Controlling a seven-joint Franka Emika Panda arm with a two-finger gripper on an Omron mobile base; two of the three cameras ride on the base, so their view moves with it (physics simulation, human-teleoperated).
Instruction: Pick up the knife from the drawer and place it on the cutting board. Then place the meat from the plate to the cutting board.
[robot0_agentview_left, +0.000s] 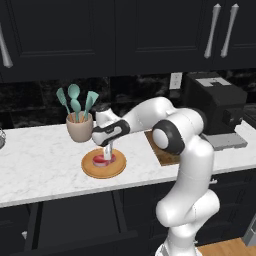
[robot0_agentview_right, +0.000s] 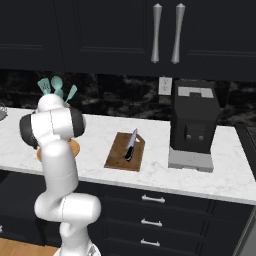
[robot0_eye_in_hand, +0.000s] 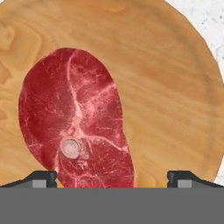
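One meat (robot0_eye_in_hand: 76, 127), one plate (robot0_eye_in_hand: 175, 87), one knife (robot0_agentview_right: 131, 144)

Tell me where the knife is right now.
In the right base view, the knife lies on the cutting board at the counter's middle, left of the black coffee machine, its handle toward the counter's front edge.

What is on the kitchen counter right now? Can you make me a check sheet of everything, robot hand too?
Surface: white marble counter, dark cabinets above and below.
Knife: lies on the board, handle toward the front.
Meat: lies on the plate, left of its middle in the hand view.
Drawer: pulled open under the counter; inside too dark to tell.
Clutter: cup with teal utensils behind the plate; black coffee machine right of the board.
Gripper: open, low over the meat, one tip on each side of it.
Cables: nothing seen.
Surroundings: wall outlet on the dark backsplash.
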